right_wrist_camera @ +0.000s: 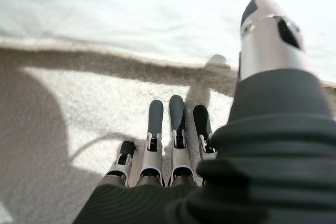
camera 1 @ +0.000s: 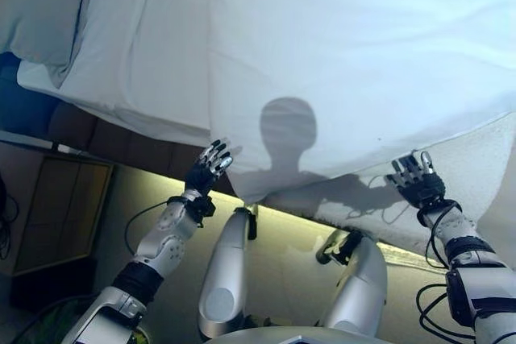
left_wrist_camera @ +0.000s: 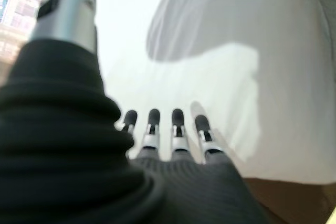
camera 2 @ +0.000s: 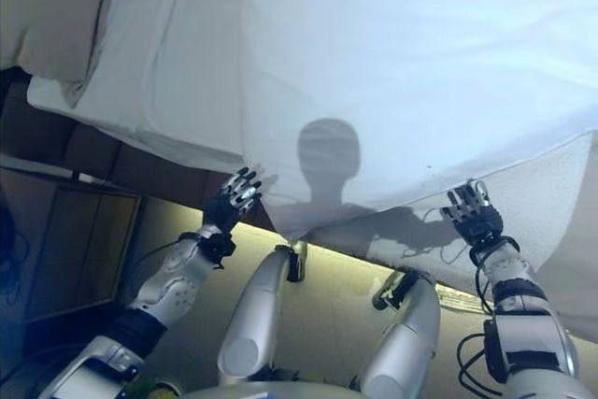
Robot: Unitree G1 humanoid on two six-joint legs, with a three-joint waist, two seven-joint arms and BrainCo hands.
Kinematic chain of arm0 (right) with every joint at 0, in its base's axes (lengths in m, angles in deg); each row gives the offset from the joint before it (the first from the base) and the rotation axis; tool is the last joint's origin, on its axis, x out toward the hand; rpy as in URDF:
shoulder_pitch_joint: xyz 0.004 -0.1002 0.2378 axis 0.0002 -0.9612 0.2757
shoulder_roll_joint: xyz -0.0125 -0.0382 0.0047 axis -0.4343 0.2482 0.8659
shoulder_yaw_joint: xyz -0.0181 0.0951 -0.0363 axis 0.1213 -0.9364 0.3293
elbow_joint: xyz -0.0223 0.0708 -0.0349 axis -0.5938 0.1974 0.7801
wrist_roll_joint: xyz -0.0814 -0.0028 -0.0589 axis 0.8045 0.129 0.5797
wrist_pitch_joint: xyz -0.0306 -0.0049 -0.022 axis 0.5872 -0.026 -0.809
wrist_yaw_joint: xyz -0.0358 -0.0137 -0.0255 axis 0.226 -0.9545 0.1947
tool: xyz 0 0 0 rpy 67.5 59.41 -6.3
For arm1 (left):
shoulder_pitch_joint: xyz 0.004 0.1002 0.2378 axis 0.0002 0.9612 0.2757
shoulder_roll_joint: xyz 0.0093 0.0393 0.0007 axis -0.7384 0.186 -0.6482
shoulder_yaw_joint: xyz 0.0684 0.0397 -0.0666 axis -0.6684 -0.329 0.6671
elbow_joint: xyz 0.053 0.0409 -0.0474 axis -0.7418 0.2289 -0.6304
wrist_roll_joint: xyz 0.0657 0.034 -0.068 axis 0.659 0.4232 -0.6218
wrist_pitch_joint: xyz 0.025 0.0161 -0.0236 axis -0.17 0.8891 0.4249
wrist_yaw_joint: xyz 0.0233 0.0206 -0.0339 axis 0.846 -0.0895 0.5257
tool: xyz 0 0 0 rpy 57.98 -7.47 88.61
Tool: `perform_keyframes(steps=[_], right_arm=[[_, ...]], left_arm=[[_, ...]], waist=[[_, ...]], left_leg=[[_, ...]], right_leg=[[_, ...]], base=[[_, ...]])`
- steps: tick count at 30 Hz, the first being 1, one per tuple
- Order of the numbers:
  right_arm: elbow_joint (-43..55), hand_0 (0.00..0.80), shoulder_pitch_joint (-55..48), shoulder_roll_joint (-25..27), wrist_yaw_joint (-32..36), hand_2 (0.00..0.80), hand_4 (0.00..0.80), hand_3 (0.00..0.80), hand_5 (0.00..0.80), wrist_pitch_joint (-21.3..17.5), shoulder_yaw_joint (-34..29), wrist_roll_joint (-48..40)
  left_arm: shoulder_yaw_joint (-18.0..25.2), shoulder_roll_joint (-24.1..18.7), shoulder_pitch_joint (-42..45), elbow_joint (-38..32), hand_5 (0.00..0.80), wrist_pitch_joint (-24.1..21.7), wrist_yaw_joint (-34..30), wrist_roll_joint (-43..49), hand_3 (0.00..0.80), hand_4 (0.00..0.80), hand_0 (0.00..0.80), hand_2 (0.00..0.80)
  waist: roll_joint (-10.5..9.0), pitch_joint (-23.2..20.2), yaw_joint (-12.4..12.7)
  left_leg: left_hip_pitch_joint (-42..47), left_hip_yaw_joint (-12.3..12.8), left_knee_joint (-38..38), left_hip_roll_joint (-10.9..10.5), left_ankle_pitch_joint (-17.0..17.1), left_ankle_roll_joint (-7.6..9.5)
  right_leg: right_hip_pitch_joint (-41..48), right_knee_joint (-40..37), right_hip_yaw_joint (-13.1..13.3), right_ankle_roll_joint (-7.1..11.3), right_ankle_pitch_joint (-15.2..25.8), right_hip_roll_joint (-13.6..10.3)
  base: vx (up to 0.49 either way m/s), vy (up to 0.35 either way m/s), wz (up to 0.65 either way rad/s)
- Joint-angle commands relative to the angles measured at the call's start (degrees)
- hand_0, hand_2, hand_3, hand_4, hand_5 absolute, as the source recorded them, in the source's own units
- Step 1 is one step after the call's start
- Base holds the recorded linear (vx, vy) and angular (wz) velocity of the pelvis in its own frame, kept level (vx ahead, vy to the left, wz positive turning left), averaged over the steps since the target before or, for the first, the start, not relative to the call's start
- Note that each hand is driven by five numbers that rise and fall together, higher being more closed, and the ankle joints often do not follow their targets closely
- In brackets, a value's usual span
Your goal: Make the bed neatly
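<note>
A white duvet (camera 1: 355, 62) covers most of the bed, its near edge hanging over the bedside. Under it a textured white mattress cover (camera 1: 484, 159) shows at the right. A pillow (camera 1: 40, 6) lies at the far left. My left hand (camera 1: 210, 165) is open, fingers straight, just short of the duvet's hanging corner (camera 1: 242, 187). In its wrist view the left fingertips (left_wrist_camera: 177, 116) point at the white cloth. My right hand (camera 1: 418, 176) is open too, at the duvet's edge over the mattress cover; its fingers (right_wrist_camera: 176, 114) lie straight above the textured surface.
A dark brown bed base (camera 1: 121, 142) runs below the sheet at the left. A wooden bedside cabinet (camera 1: 56, 207) stands at the lower left. A lit strip of floor (camera 1: 298, 239) runs along the bedside.
</note>
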Motion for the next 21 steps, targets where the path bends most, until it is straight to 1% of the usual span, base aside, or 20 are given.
perform_keyframes(steps=[1, 6, 13, 17, 21], right_arm=[[1.4, 0.000, 10.2, 0.2, 2.1, 0.000, 0.000, 0.000, 0.000, -4.3, -3.5, -7.4], [1.9, 0.000, 11.1, 0.3, 0.6, 0.000, 0.000, 0.000, 0.000, -4.5, -3.4, -8.1], [0.8, 0.000, 10.7, 0.6, -0.6, 0.000, 0.000, 0.000, 0.000, -3.3, -4.5, -11.0], [0.0, 0.000, 11.6, 0.7, -1.6, 0.000, 0.000, 0.000, 0.000, -2.6, -4.3, -10.8], [-0.5, 0.000, 10.6, 0.0, -2.3, 0.000, 0.000, 0.000, 0.000, -2.9, -3.5, -11.3]], left_arm=[[0.3, -0.1, -0.8, 0.1, 0.000, -1.5, -0.8, 0.7, 0.000, 0.000, 0.000, 0.000], [-0.3, 0.4, -1.2, 1.5, 0.000, -2.2, -0.6, 0.4, 0.000, 0.000, 0.000, 0.000], [0.1, 0.0, -0.6, 2.7, 0.000, -2.3, -1.3, 0.2, 0.000, 0.000, 0.000, 0.000], [-0.3, 0.0, -0.9, 3.7, 0.000, -2.8, -1.9, -0.1, 0.000, 0.000, 0.000, 0.000], [-0.3, 0.4, -0.9, 3.8, 0.000, -3.0, -2.0, 0.3, 0.000, 0.000, 0.000, 0.000]], waist=[[-0.99, -3.2, 3.1], [-1.08, -3.4, 3.0], [-1.51, -3.7, 3.5], [-1.23, -3.4, 3.7], [-1.03, -2.9, 3.7]], left_leg=[[6.2, -2.4, -6.2, 4.7, -0.4, -0.17], [8.2, -2.6, -8.1, 4.5, 0.4, 0.00], [12.7, -2.8, -11.5, 4.3, 1.4, 0.01], [12.8, -3.1, -11.7, 3.9, 1.8, 0.01], [12.5, -2.9, -11.3, 4.0, 1.8, -0.08]], right_leg=[[2.4, -21.5, 4.9, 11.48, 23.9, -3.2], [4.7, -23.0, 4.5, 11.56, 23.9, -2.9], [9.9, -26.0, 2.7, 11.72, 24.2, -2.9], [10.4, -25.9, 2.4, 11.52, 24.1, -3.0], [10.2, -25.3, 2.3, 11.36, 23.9, -3.2]], base=[[0.028, -0.014, -0.03], [0.023, -0.003, -0.03], [0.084, -0.016, -0.01], [0.032, -0.006, 0.05], [-0.016, -0.002, 0.01]])
